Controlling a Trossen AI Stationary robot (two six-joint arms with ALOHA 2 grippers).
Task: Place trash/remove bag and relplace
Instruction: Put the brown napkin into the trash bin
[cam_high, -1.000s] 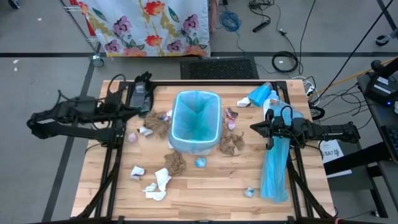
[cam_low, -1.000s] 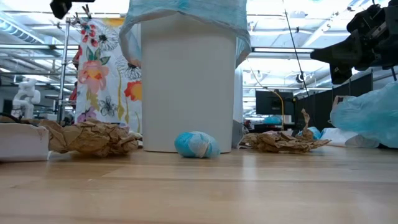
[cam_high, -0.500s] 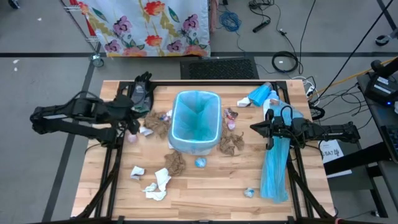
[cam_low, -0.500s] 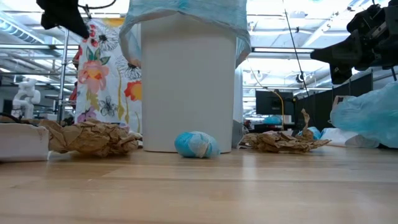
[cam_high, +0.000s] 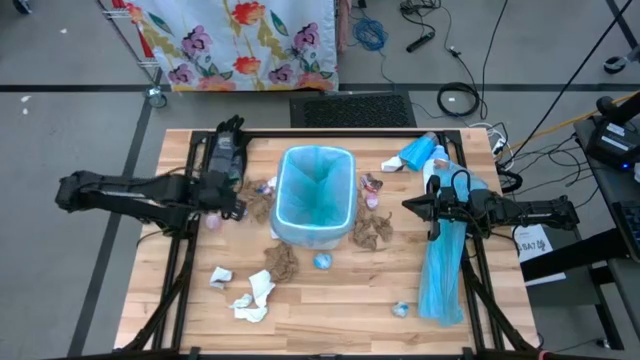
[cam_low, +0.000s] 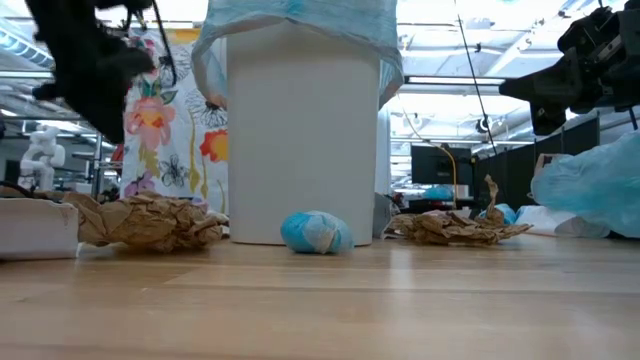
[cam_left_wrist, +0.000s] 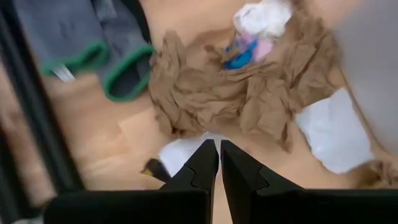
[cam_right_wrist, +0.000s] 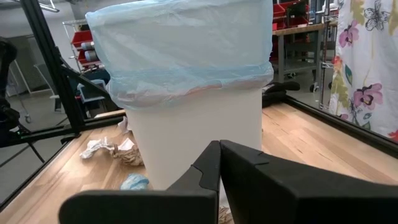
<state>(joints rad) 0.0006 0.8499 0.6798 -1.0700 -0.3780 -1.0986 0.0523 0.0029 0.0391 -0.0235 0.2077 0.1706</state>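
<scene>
Progress: early stage, by my reading; no wad shows inside the bin, and the bag swap has not begun.
Bin: white trash bin (cam_high: 314, 198) stands upright mid-counter, lined with a light-blue bag (cam_right_wrist: 180, 46) folded over its rim.
Trash: crumpled brown paper wads (cam_high: 373, 230) and white tissue wads (cam_high: 253, 297) lie scattered on the counter (cam_high: 340, 310) all around the bin; one large brown wad (cam_left_wrist: 236, 93) sits just beside the bin's left wall, with white scraps next to it; a small blue ball (cam_low: 315, 232) rests at the bin's front foot.
Left end effector (cam_left_wrist: 216, 163): extended in from the left edge, tilted down over the counter, poised well above the white scrap beside the large brown wad; fingers nearly together, a thin slit between them, nothing held.
Right end effector (cam_high: 410, 206): parked level to the right of the bin, aimed at its wall; fingers pressed closed, empty.
Spare bag: long light-blue plastic strip (cam_high: 441, 275) lies along the counter's right side, below the right arm.
Remaining: pick up every wad, drop each in, pull the liner, fit the new one.
</scene>
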